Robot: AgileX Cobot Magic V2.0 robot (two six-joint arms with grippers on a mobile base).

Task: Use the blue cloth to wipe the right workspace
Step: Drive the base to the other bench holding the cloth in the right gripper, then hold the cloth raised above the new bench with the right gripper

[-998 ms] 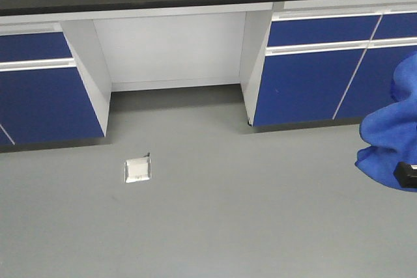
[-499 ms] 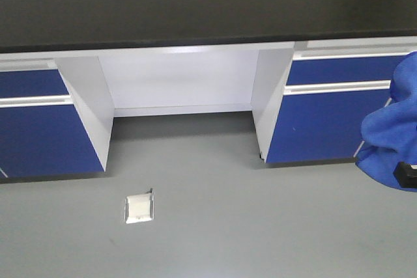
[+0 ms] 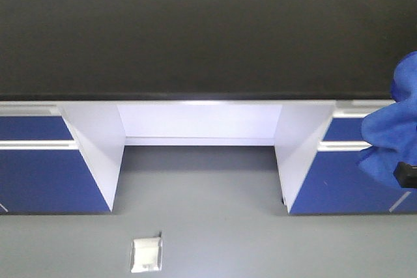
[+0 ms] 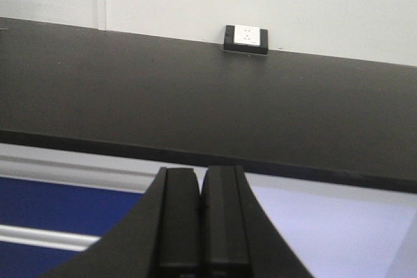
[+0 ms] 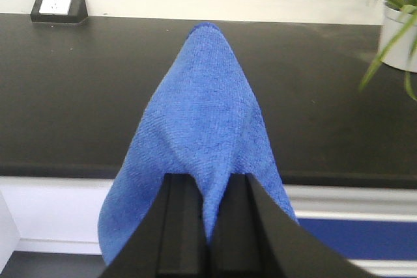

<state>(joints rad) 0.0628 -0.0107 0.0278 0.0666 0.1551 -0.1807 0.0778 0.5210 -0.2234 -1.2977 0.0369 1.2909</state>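
Right claw point(image 5: 207, 190): pinched tight on blue cloth point(image 5: 202, 115).
Left claw point(image 4: 200, 175): closed, holding nothing.
Change: black counter point(image 3: 195, 30) fills more view; cloth stays at 3 o'clock.

The front-facing camera is sitting high, looking forward and down: black countertop point(image 3: 195, 30) filling the top, blue cabinets point(image 3: 45, 180) and grey floor point(image 3: 215, 239) below. The left wrist camera is peering low along the left gripper point(image 4: 200, 183), close in its foreground, across that same countertop to a socket box point(image 4: 246, 38) at the wall. The right wrist camera is looking likewise over the right gripper point(image 5: 207, 190) — sharing countertop and what looks like the same socket box — and catching up close the blue cloth point(image 5: 202, 115) that the front view is showing at its right edge.
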